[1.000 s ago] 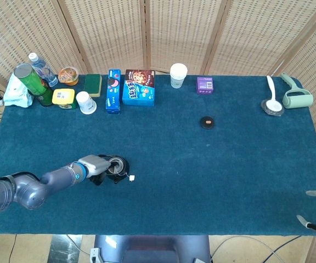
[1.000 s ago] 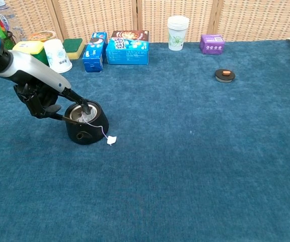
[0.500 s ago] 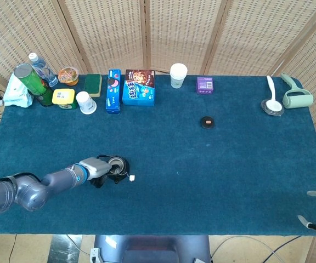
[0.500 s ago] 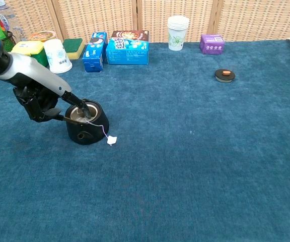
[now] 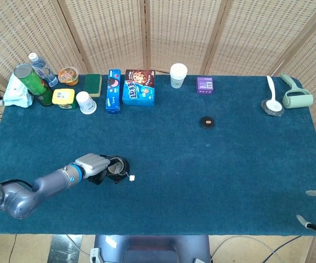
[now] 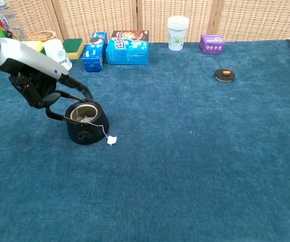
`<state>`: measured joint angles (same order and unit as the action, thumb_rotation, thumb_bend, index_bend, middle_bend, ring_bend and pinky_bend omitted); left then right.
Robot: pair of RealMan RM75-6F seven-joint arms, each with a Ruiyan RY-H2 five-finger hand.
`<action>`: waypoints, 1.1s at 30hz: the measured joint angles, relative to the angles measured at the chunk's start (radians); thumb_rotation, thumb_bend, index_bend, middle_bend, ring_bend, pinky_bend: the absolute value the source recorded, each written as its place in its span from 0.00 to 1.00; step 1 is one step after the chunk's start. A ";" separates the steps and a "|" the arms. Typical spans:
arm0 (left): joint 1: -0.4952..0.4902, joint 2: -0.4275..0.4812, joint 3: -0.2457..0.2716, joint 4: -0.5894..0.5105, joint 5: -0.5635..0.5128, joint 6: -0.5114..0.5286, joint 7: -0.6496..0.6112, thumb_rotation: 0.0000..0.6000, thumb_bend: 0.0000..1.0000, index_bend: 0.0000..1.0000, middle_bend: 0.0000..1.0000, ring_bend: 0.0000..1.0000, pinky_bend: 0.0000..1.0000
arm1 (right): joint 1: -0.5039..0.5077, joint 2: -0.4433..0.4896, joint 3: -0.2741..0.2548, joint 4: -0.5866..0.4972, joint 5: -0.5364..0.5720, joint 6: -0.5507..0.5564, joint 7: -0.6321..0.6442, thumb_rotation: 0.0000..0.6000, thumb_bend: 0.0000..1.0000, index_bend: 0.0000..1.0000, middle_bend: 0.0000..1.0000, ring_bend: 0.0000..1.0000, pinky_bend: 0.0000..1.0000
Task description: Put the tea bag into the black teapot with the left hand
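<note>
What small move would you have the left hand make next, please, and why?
Probably draw the left hand up and back, clear of the teapot. The tea bag appears to lie inside the pot, its string runs over the rim to the paper tag on the cloth, and the hand hangs above the opening holding nothing, so nothing seems left to place.

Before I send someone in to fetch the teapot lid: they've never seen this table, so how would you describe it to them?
Start at the back row of the blue table, at the purple box. Come a little toward the front from it: the lid lies alone on the cloth, well right of the teapot. It is a small flat black disc with an orange knob, unlike the boxes and cups behind it.
</note>
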<state>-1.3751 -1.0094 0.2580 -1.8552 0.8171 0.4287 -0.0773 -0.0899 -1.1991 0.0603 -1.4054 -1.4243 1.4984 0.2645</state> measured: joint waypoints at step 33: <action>0.685 -0.026 -0.170 -0.040 0.335 0.773 -0.051 1.00 0.40 0.00 0.11 0.05 0.26 | 0.076 0.022 0.018 -0.102 -0.039 -0.027 -0.141 1.00 0.10 0.31 0.31 0.33 0.25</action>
<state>-0.6899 -1.0356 0.0884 -1.8957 1.1525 1.2015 -0.1287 -0.0140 -1.1771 0.0787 -1.5071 -1.4635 1.4712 0.1235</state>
